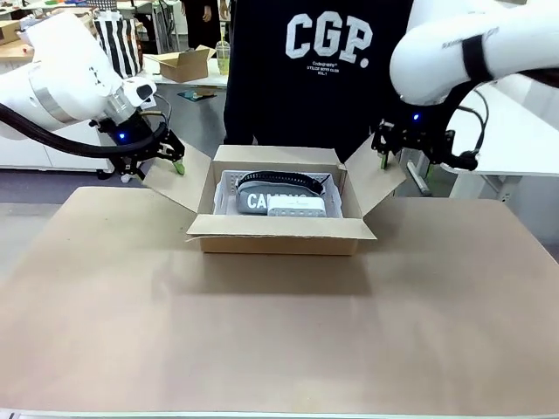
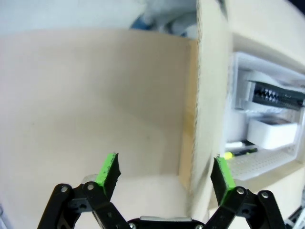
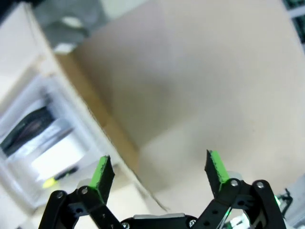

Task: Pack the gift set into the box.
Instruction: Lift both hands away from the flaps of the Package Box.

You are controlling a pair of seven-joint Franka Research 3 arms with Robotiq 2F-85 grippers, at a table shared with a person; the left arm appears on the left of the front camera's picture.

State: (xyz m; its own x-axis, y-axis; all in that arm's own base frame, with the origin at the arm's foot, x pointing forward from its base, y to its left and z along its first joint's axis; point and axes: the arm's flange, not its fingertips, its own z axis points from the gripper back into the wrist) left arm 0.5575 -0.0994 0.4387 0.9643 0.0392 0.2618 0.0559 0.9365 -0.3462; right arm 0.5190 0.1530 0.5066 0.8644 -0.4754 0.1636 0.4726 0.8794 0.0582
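The box stands open at the table's middle, its four flaps spread outward. Inside lies the gift set: a grey pouch with white letters, a black strap and a small white case in a white tray. My left gripper hovers open at the outer edge of the left flap. In the left wrist view that gripper straddles the flap's edge, with the gift set beyond. My right gripper is open by the right flap. The right wrist view shows this gripper over the flap.
A person in a dark sweatshirt stands right behind the box. The brown tabletop stretches wide in front of it. Farther back are a small open carton, a striped bag and a white table at the right.
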